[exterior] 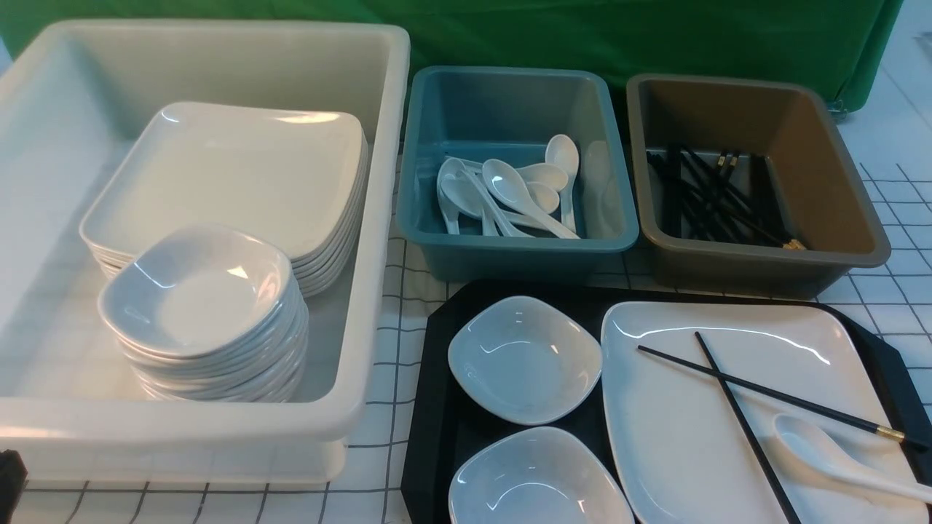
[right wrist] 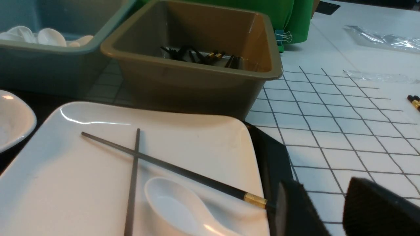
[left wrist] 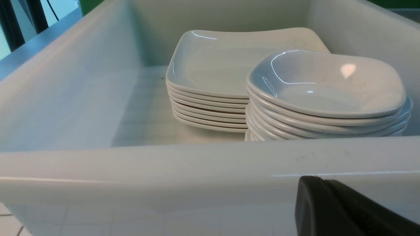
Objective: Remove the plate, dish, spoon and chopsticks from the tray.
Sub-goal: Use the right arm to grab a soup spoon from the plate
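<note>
**Front view.** Shows the big black tray [exterior: 437, 407] on the grid-lined white tabletop [exterior: 895, 306], carrying two small rounded-square dishes [exterior: 524, 360] and, next to them, the large glossy white plate [exterior: 699, 437] with rounded corners and a shallow rim. On the plate, the two thin black chopsticks [exterior: 757, 389] crossed in an X, one with a gold band near its thick end. Beside that end, the white spoon [exterior: 823, 451], deep bowl up. Beyond the tray, a blue bin [exterior: 510, 251] of spoons and a brown bin [exterior: 852, 218] of chopsticks. At the robot's left, a white tub [exterior: 378, 218] holding a stack of plates [exterior: 226, 175] and a stack of dishes [exterior: 196, 291]. Green cloth [exterior: 582, 29] along the back.

**Left wrist view.** Both dark pads of the left tool [left wrist: 331, 206] in sight, shut together. Straight ahead of it, the tub's near wall. Past that wall, both stacks seen edge-on, layer by layer, close against each other.

**Right wrist view.** Right tool [right wrist: 323, 193] with fingers apart, tabletop visible through the gap, gripping nothing. Just beside one finger, the gold-banded chopstick end over the plate's rim; cannot tell whether touching. A little further off, the spoon's bowl between the crossed sticks. Ahead of the tool, the brown bin. Seen only here: loose chopstick ends [right wrist: 414, 101] on the tabletop well off to one side, clear plastic wrap [right wrist: 380, 39], and a binder clip [right wrist: 284, 34] on the cloth.
</note>
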